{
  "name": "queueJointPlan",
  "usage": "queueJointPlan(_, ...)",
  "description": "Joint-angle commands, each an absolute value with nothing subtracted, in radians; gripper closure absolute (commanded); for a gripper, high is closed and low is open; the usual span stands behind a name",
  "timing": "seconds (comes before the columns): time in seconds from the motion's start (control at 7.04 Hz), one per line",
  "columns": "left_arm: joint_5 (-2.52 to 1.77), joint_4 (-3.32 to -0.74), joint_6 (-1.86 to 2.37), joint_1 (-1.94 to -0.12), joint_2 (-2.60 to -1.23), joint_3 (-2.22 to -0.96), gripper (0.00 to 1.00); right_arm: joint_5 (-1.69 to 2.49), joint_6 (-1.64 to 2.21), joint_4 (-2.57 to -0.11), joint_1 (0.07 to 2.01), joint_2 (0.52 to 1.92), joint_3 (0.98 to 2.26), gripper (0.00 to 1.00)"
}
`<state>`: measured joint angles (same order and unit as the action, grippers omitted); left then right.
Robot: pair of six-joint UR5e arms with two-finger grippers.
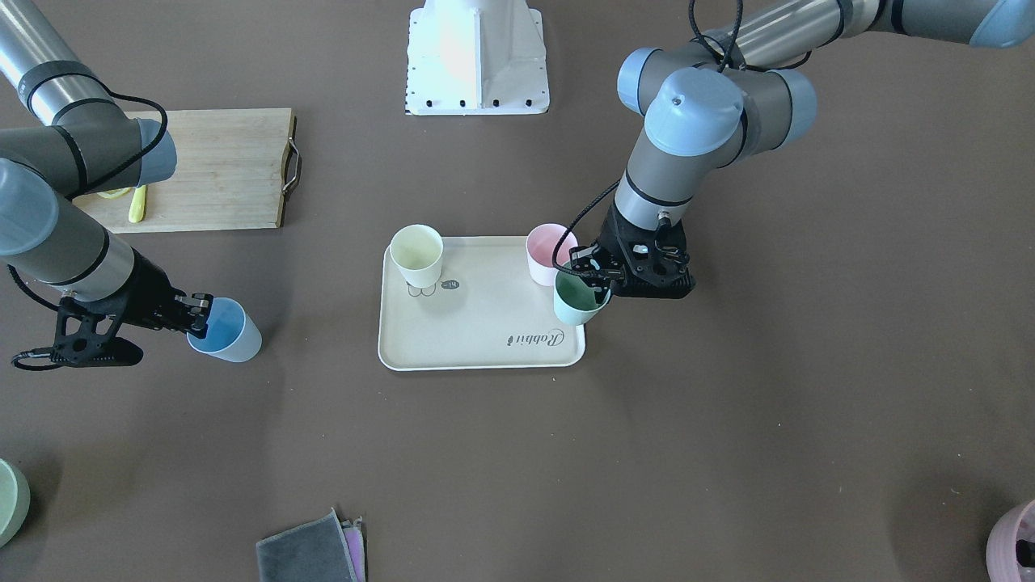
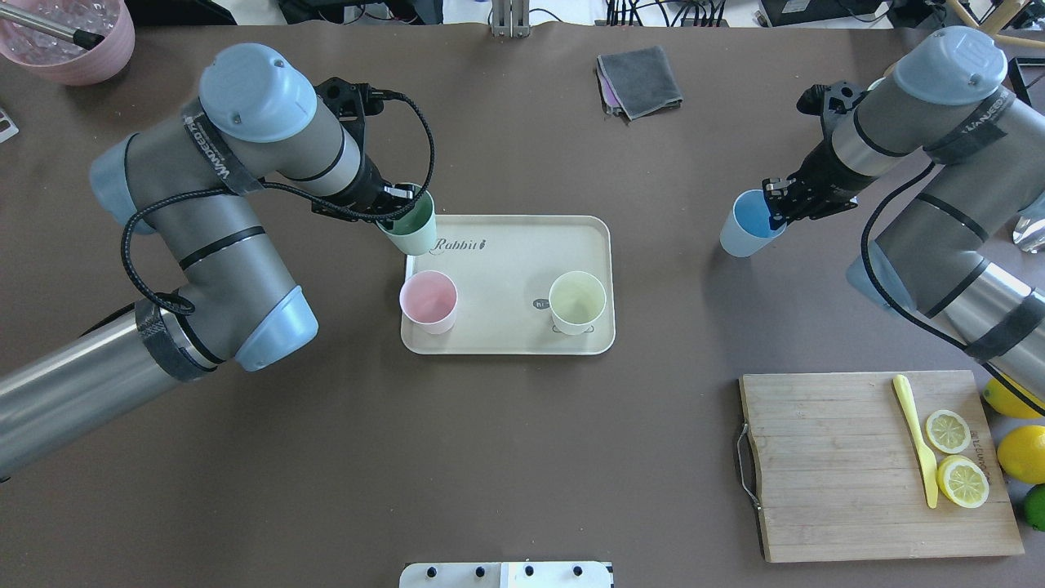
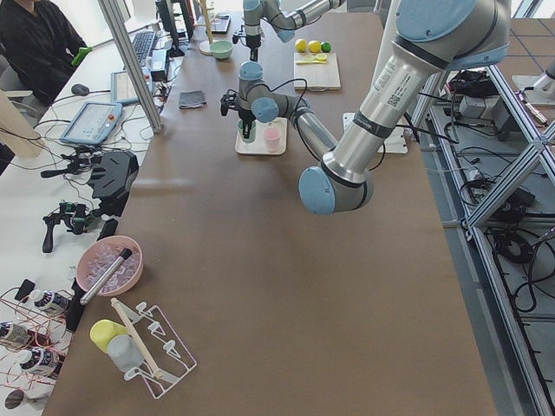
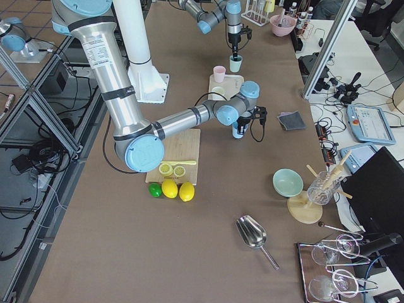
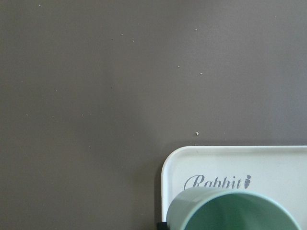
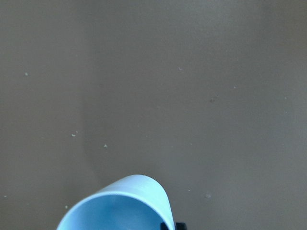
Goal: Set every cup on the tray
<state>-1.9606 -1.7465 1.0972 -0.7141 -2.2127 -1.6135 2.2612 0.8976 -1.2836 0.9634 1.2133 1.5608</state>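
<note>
My left gripper (image 2: 398, 202) is shut on the rim of the mint green cup (image 2: 411, 227) and holds it over the cream tray's (image 2: 506, 253) far left corner, by the "Rabbit" script; the left wrist view shows the cup (image 5: 230, 211) there too. The pale pink cup (image 2: 429, 300) and the pale yellow cup (image 2: 577, 302) stand upright on the tray. My right gripper (image 2: 775, 204) is shut on the rim of the light blue cup (image 2: 747, 224), which is tilted, off the tray to its right. In the front view my right gripper (image 1: 198, 315) holds the blue cup (image 1: 226, 330) and my left gripper (image 1: 597, 279) the green cup (image 1: 578, 301).
A wooden cutting board (image 2: 841, 465) with a yellow knife and lemon slices lies at the near right, with whole lemons (image 2: 1020, 449) beside it. Folded cloths (image 2: 641, 77) lie at the far edge. A mauve pot (image 2: 73, 41) stands far left, a pale-green bowl (image 1: 8, 501) far right.
</note>
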Motion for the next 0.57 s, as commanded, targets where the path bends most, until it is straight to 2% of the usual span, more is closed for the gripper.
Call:
queueJointPlan(0.0,-1.905,-1.755,1.12,-0.658,-2.214,-1.608,1.0,2.371,0.911,-1.292,1.035,1.187,1.583,1.0)
queueJointPlan(0.43,-1.869,-1.871,1.167,-0.637,-2.259,-1.496,1.0,2.392,0.922,-1.454,1.048,1.083,1.621,1.0)
